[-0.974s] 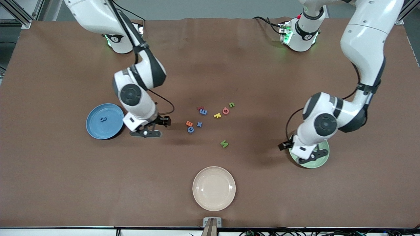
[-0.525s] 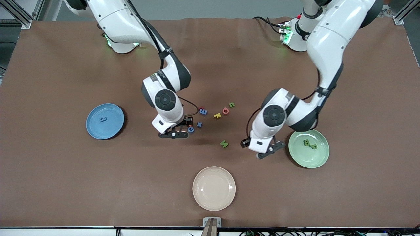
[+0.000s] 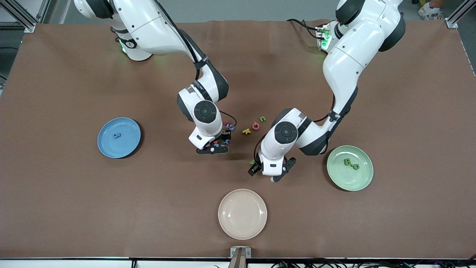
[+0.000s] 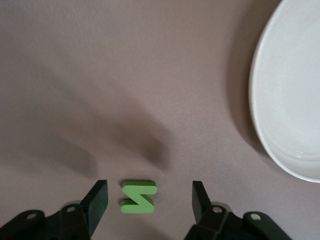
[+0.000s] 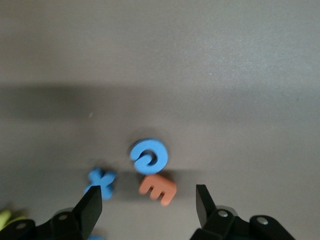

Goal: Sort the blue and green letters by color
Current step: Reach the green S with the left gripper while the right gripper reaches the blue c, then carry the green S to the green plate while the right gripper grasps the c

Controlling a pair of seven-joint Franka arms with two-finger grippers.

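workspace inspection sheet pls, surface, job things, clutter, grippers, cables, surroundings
surface: brown table, bare between items.
job's things: green letter between the left gripper's fingers, on the table; blue C and blue X under the right gripper; two green letters on the green plate; one blue letter on the blue plate.
clutter: orange E, yellow letter, cream plate.
grippers: left gripper open around the green letter; right gripper open.
cables: black leads at the left arm's base.
surroundings: metal frame posts.
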